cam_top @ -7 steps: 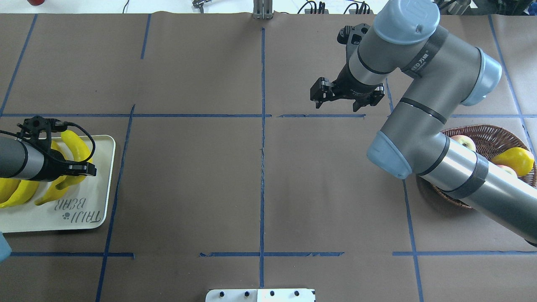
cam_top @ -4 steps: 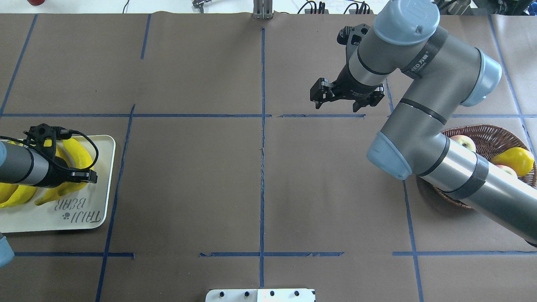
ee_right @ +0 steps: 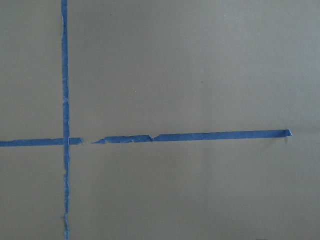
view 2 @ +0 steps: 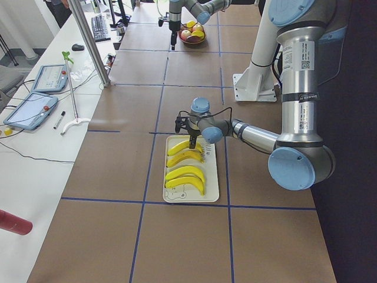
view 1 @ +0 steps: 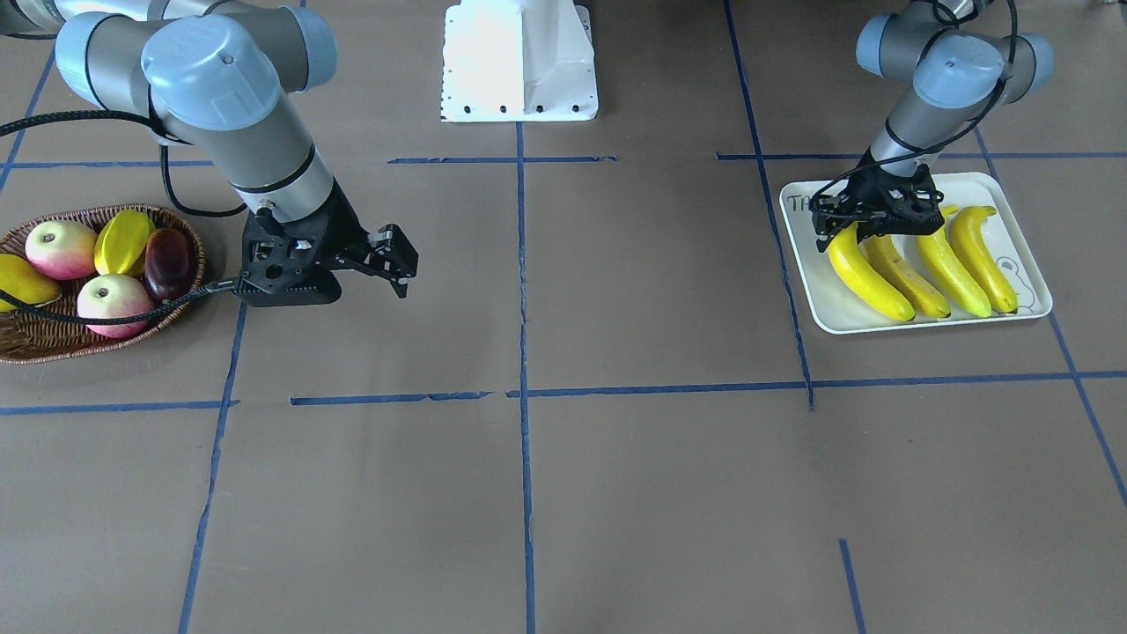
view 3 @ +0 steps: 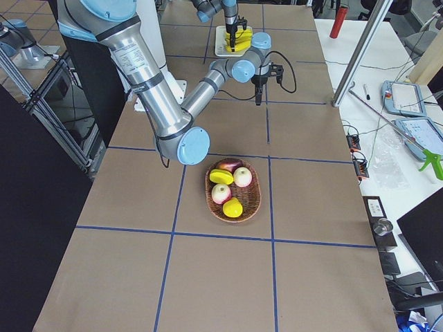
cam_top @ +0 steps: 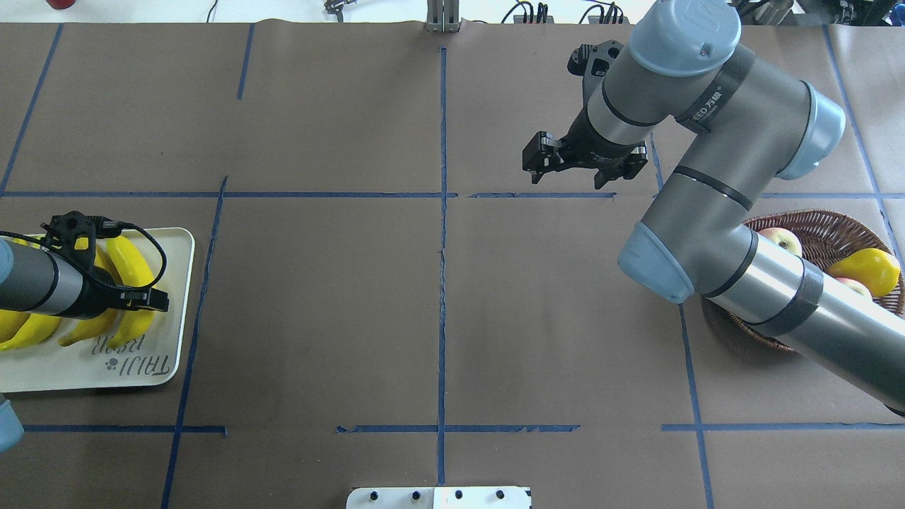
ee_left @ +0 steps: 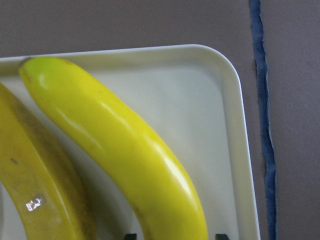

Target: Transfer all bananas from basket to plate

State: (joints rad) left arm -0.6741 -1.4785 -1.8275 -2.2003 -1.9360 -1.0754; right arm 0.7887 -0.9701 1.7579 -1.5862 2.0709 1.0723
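A: Front view: what do we list?
B: 4 curved yellow bananas [view 1: 951,269] on the off-white rectangular plate [view 1: 806,255]; the brown woven wicker basket [view 1: 53,348] holds 0. Left gripper [view 1: 867,231] opening round 1 banana's end: we should let it go.
A: Overhead?
B: Right gripper [cam_top: 581,170] spread wide, empty. Plate reads "TAIJI BEAR".
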